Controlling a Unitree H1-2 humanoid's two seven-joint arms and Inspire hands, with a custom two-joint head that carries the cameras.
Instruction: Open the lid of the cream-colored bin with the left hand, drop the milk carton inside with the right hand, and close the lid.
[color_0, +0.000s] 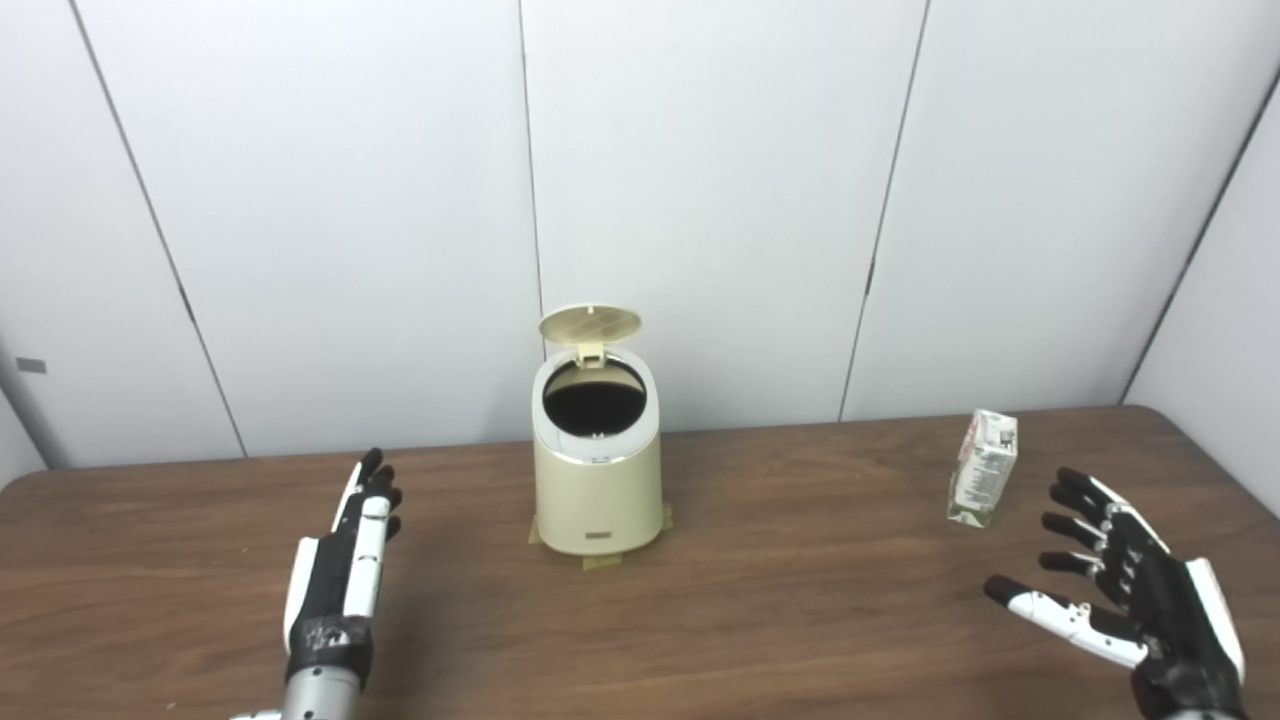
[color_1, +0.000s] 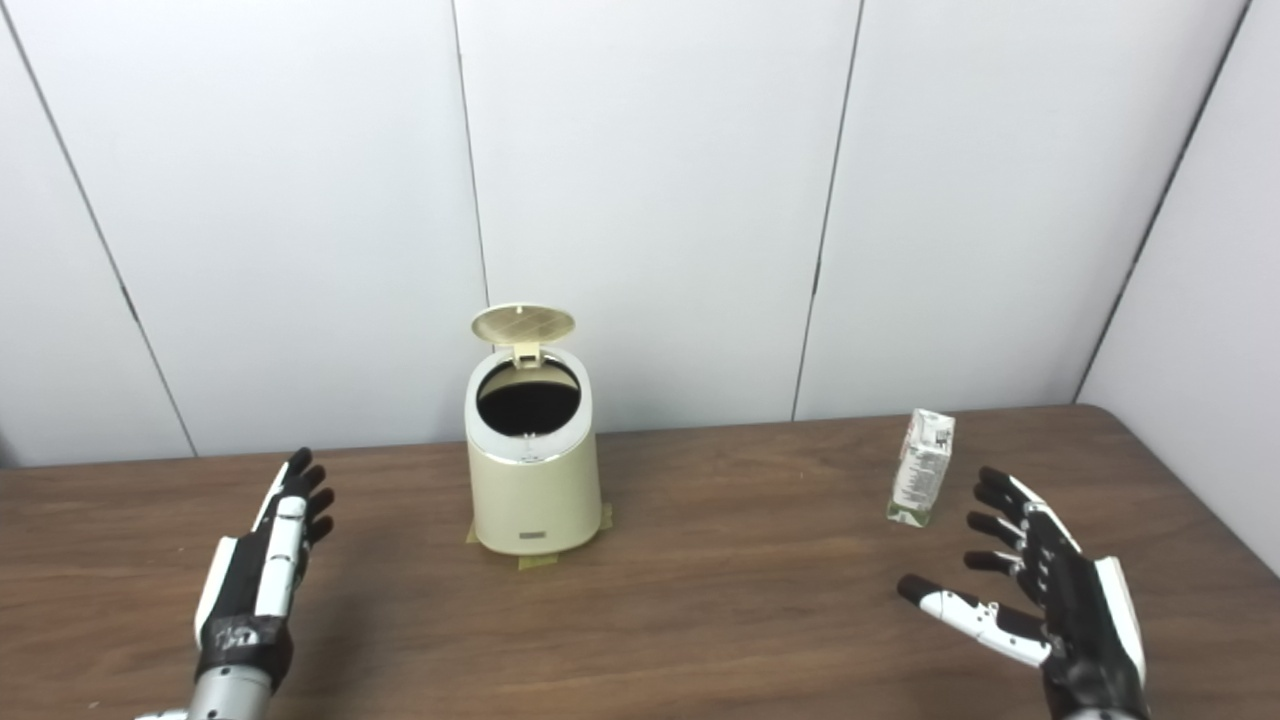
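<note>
At the left, the left hand (color_0: 345, 560) is seen edge-on over the table (color_0: 800, 600), fingers straight and holding nothing. At centre, the cream-colored bin (color_0: 598, 480) is stood on tape patches (color_0: 601, 562), its lid (color_0: 590, 325) raised upright; the interior is lost in darkness. The milk carton (color_0: 983, 468) (print too small to be read) is stood upright at the right. The right hand (color_0: 1135, 590), partly cut off below, is spread empty just beside it.
</note>
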